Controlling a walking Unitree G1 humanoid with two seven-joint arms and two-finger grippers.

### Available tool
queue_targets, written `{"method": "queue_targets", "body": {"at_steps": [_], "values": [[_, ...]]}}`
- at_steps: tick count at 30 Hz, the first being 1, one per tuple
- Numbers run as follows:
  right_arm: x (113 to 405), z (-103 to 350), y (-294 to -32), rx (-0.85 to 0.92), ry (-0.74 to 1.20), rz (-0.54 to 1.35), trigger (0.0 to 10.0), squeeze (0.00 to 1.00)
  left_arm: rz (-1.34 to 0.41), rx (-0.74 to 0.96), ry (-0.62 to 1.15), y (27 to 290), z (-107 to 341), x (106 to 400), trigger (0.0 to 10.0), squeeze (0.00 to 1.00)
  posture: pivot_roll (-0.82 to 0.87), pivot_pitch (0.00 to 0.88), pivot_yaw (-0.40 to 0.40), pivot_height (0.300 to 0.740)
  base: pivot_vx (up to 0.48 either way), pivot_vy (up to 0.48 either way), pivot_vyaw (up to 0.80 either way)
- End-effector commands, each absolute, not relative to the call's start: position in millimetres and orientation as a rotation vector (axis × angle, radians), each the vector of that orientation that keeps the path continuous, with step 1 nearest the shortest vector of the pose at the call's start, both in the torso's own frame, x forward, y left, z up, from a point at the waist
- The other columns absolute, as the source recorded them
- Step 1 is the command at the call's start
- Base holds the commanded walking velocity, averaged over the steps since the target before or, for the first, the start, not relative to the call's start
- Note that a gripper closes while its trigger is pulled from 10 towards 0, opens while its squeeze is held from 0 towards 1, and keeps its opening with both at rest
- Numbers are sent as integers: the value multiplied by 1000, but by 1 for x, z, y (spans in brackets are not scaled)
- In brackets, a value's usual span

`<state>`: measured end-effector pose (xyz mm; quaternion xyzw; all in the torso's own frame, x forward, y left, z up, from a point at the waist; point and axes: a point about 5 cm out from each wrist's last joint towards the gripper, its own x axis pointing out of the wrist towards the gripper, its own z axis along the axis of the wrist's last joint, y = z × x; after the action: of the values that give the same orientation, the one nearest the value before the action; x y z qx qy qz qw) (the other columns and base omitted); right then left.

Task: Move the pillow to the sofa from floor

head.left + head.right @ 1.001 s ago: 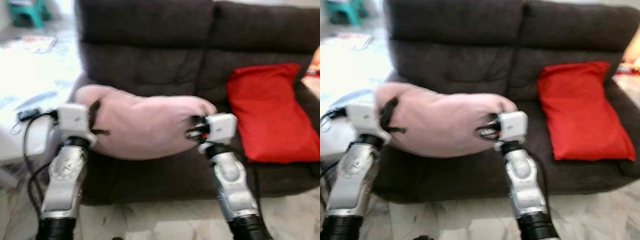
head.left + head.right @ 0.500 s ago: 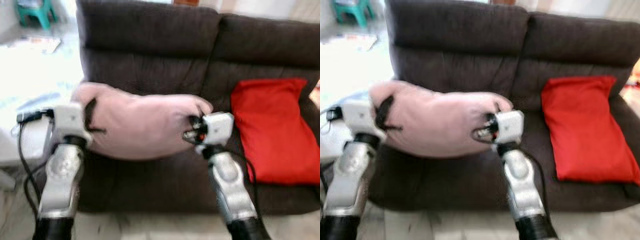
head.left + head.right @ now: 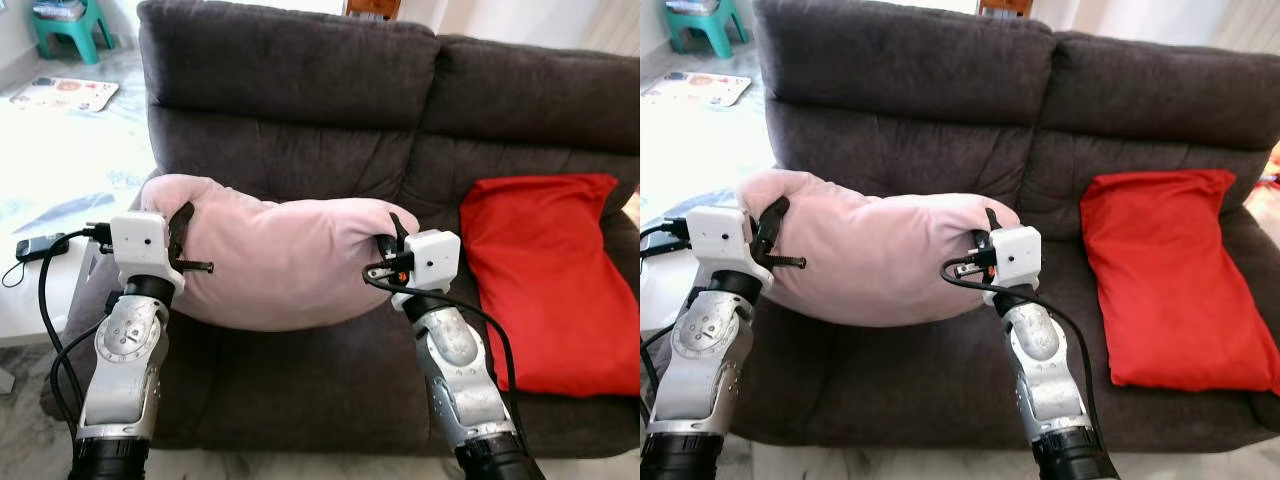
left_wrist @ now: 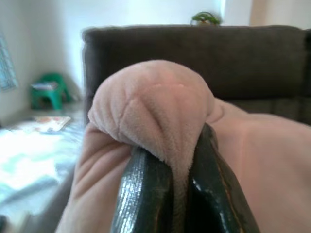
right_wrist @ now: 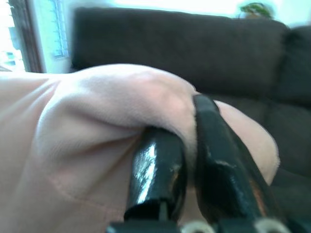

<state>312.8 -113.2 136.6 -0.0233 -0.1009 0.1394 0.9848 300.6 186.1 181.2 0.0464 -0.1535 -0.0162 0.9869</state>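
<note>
A soft pink pillow [image 3: 285, 260] hangs between my two arms, just above the left seat of the dark brown sofa [image 3: 300, 90]. My left gripper [image 3: 181, 222] is shut on the pillow's left end, and my right gripper [image 3: 393, 238] is shut on its right end. In the left wrist view the pillow's fabric [image 4: 155, 111] is pinched between the black fingers [image 4: 138, 194]. The right wrist view shows the same pinch: pink cloth [image 5: 112, 102] squeezed between the fingers [image 5: 158, 170].
A red pillow [image 3: 540, 275] lies on the sofa's right seat. A low white table [image 3: 40, 290] with a small black device [image 3: 35, 247] stands at the left. Farther back left are a floor mat [image 3: 60, 93] and a green stool [image 3: 65, 20]. Pale floor [image 3: 330, 465] runs along the sofa's front.
The camera has tilted up and the picture has sharpened. Both grippers keep their hold on the pink pillow, which stays over the left seat.
</note>
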Motion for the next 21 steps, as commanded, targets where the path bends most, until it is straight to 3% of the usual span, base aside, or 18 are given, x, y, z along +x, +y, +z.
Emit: {"method": "queue_targets", "body": {"at_steps": [1, 11, 21], "values": [[316, 150, -111, -63, -255, 286, 10000, 0, -103, 97, -293, 175, 179, 301, 10000, 0, 149, 70, -102, 740, 0, 0, 0], [331, 130, -105, -149, -112, 286, 10000, 0, -108, 50, -167, 176, 152, 300, 10000, 0, 150, 75, -103, 740, 0, 0, 0], [363, 138, -69, -171, -64, 345, 10000, 0, -210, -29, -102, 162, 142, 299, 10000, 0, 173, 71, -113, 740, 0, 0, 0]]}}
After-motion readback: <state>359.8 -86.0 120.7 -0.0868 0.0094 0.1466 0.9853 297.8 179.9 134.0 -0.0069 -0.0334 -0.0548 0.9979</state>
